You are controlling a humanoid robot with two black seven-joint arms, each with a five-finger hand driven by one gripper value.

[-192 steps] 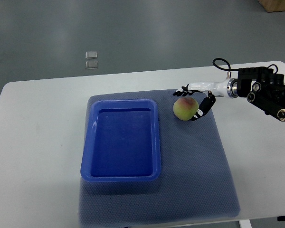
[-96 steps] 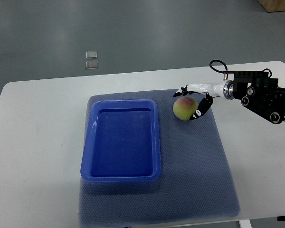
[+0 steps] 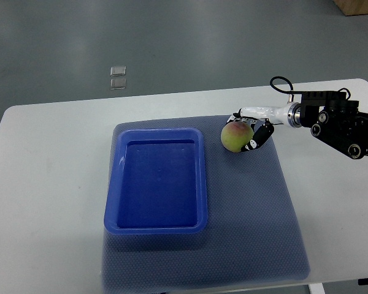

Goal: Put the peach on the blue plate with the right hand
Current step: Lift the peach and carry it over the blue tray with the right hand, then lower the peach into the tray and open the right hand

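White hand [image 3: 253, 125], black arm [image 3: 340, 122], looped cable [image 3: 281, 84]

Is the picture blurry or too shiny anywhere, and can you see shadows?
Top view: sharp all over, even lighting; a dull sheen on the grey floor; soft shadow along the blue plate's near edge on the mat; the peach and right hand are clear.

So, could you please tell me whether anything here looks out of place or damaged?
Nothing stands out. The blue plate sits squarely on the mat, empty, and the right hand grips an intact peach beside it.
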